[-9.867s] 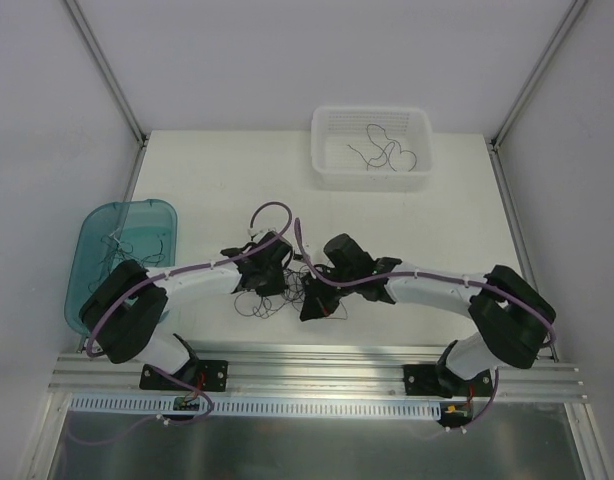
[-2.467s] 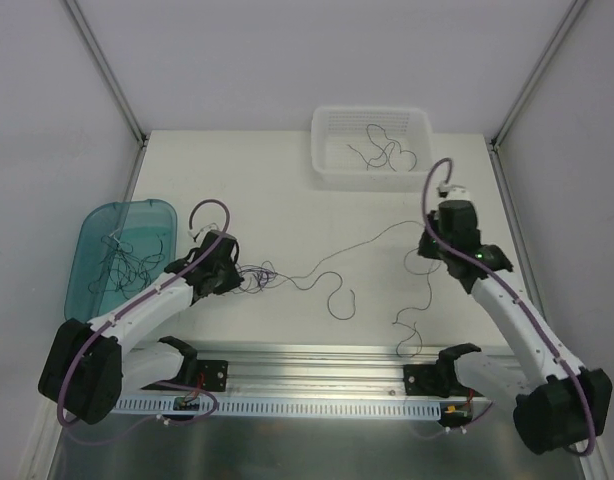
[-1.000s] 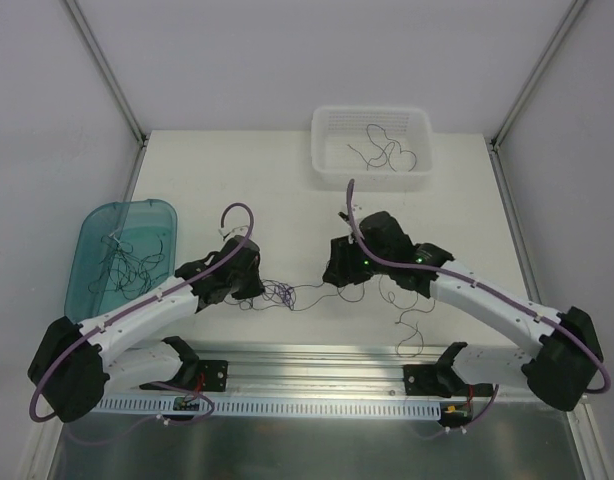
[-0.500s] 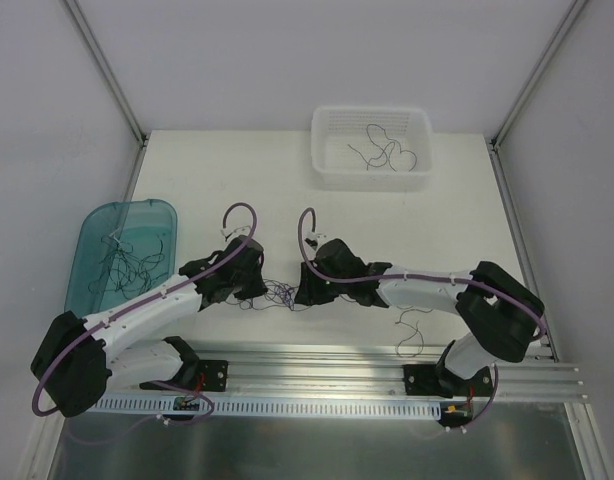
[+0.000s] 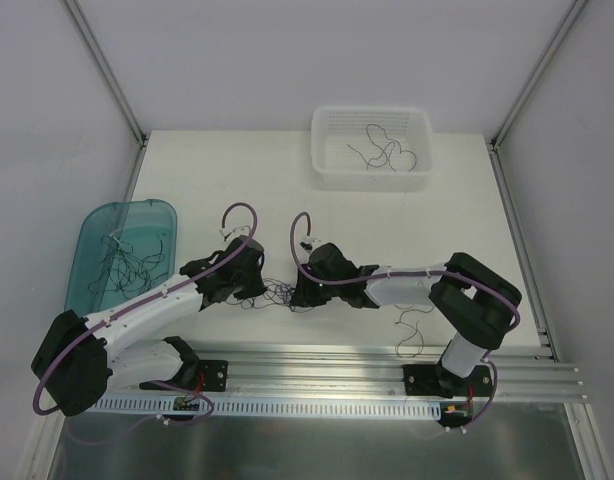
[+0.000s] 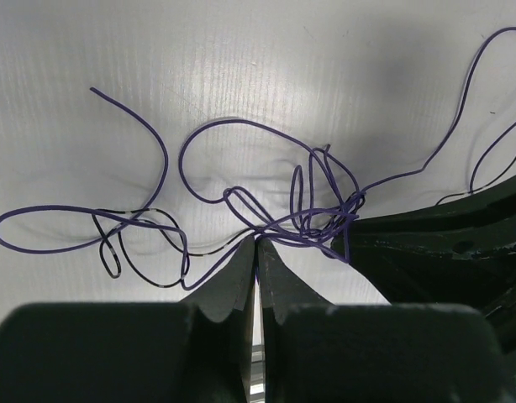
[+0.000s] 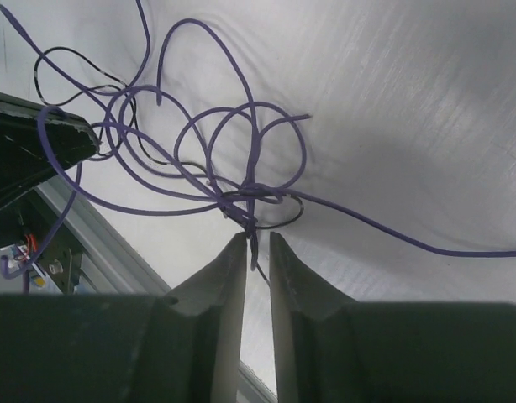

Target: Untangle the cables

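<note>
a matt white table (image 5: 237,180) fills the middle of the overhead view. at its far edge, right of centre, sits a white perforated plastic basket (image 5: 372,183), rectangular with rounded corners. a translucent teal plastic tray (image 5: 127,204), oblong, lies at the left edge, partly overhanging it. a ribbed aluminium rail (image 5: 317,366) runs along the near edge, with a dull grey metal sheet (image 5: 317,445) below it. slim metal frame struts (image 5: 102,65) rise along the plain white walls.

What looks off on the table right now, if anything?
Nothing spilled or damaged. One oddity: a loose cable strand trails away to the right of the knotted clump and curls toward the aluminium rail at the near edge. It may hang over the rail, but it is too thin to tell.
</note>
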Controlling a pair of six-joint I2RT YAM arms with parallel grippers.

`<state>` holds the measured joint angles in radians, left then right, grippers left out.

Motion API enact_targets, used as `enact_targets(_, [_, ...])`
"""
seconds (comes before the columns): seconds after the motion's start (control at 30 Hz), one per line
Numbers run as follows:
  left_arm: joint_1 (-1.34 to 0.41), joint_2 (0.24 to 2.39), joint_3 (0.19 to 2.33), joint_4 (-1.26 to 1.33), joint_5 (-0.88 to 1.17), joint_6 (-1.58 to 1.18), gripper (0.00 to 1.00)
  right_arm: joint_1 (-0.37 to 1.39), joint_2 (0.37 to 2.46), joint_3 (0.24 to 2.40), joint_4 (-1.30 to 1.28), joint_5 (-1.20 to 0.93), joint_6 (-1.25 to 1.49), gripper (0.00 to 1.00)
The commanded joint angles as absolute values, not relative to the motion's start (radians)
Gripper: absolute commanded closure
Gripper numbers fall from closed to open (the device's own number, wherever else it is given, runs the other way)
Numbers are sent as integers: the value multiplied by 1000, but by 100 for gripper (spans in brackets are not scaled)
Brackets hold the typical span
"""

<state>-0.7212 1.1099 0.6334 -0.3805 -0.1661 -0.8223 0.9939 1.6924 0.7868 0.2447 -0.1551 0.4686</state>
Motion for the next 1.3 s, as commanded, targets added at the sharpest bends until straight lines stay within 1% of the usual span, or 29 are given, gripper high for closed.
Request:
enact_targets(0.0, [-733,1109,672,-379,-204,-828,100,1000,1698,808,293,-172,485,82])
enact_targets(0.03, [-733,1112,672,-377,-209,-824,100,1002,1695,804,293,-170,485,86])
enact_targets(0.07, [-733,1115,673,-376,-215,-822,100,1002,1690,805,290,-172,482,95])
enact_targets(0.1, [-733,1117,672,-377,-224,-821,100,1000,1669,804,284,-172,473,99])
enact_targets(0.17, [-727,1123,667,-379,-258,-815,100,1000,1635,801,241,-154,457,99])
enact_targets(0.23, [-704,1135,661,-382,-268,-801,100,999,1550,798,194,-126,411,99])
enact_targets(0.3, [-631,1140,643,-382,-259,-799,100,994,1478,807,73,-59,367,99])
enact_targets(0.33, [-602,1135,635,-380,-236,-793,100,988,1401,810,-17,-34,323,99])
enact_targets(0.37, [-539,1137,626,-380,-232,-789,100,968,1364,811,-64,-8,302,99])
enact_targets(0.43, [-494,1134,623,-380,-229,-758,100,931,1246,807,-185,43,262,99])
enact_targets(0.53, [-422,1131,626,-380,-221,-733,100,813,1122,795,-326,37,229,99])
enact_targets(0.57, [-410,1128,629,-380,-216,-727,100,780,1032,792,-356,31,201,99])
enact_targets(0.63, [-382,1123,629,-380,-215,-719,100,671,953,799,-435,9,177,99])
enact_targets(0.67, [-374,1123,630,-379,-212,-718,100,597,874,811,-463,-24,151,99])
enact_targets(0.77, [-354,1126,626,-380,-210,-713,100,476,760,893,-566,-75,103,99])
enact_targets(0.93, [-345,1141,600,-380,-212,-727,100,393,681,1084,-676,-89,35,99])
enact_targets(0.97, [-345,1146,594,-382,-213,-729,100,381,680,1160,-690,-68,25,99])
enact_targets(1.13, [-337,1157,574,-380,-225,-736,100,364,692,1373,-724,99,-32,99])
enact_targets(1.23, [-331,1158,571,-380,-226,-738,100,362,715,1462,-691,138,-40,99])
enact_targets(1.27, [-331,1157,571,-380,-213,-738,100,362,729,1471,-686,114,-40,99])
